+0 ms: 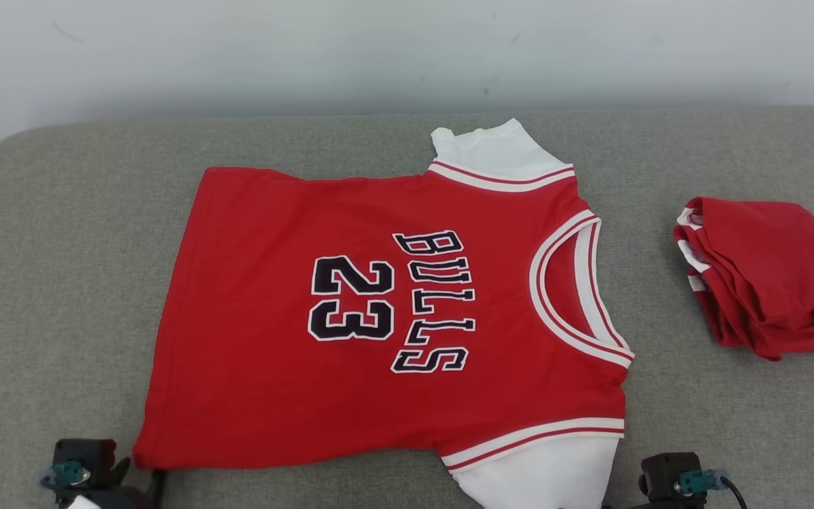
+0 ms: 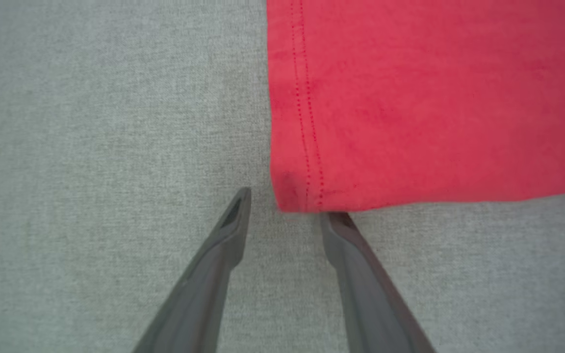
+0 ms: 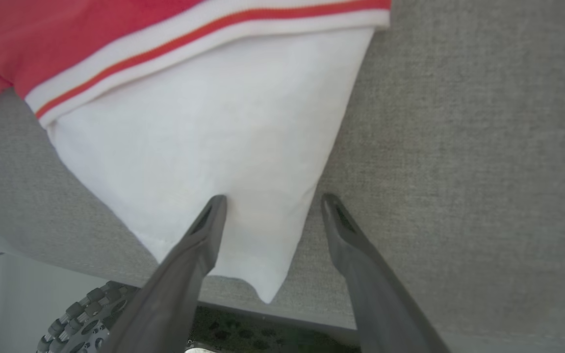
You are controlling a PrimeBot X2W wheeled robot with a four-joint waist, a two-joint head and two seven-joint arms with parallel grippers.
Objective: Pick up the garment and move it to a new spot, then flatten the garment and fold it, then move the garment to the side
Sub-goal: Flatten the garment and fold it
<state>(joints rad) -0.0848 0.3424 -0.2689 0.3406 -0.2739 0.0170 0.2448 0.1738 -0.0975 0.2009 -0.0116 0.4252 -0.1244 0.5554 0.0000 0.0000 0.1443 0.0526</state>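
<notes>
The garment [image 1: 258, 339], a red jersey printed "BULLS 23" with white sleeves, lies spread flat on the grey padded table [image 1: 61, 283], collar toward the right. My left gripper [image 2: 290, 206] is open at the near-left hem corner [image 2: 297, 196]. One fingertip [image 2: 336, 220] touches the hem edge and the other rests on bare grey cloth. My right gripper [image 3: 275, 198] is open low over the near white sleeve [image 3: 204, 137], one finger above the sleeve and one above the table. Both gripper bodies show at the head view's bottom corners, the left gripper [image 1: 140, 477] beside the hem.
A second red garment [image 1: 767, 276] lies folded at the table's right side. A pale wall runs behind the table. In the right wrist view the table's near edge [image 3: 312, 318] is close under the sleeve tip, with a dark ribbed part [image 3: 81, 318] below it.
</notes>
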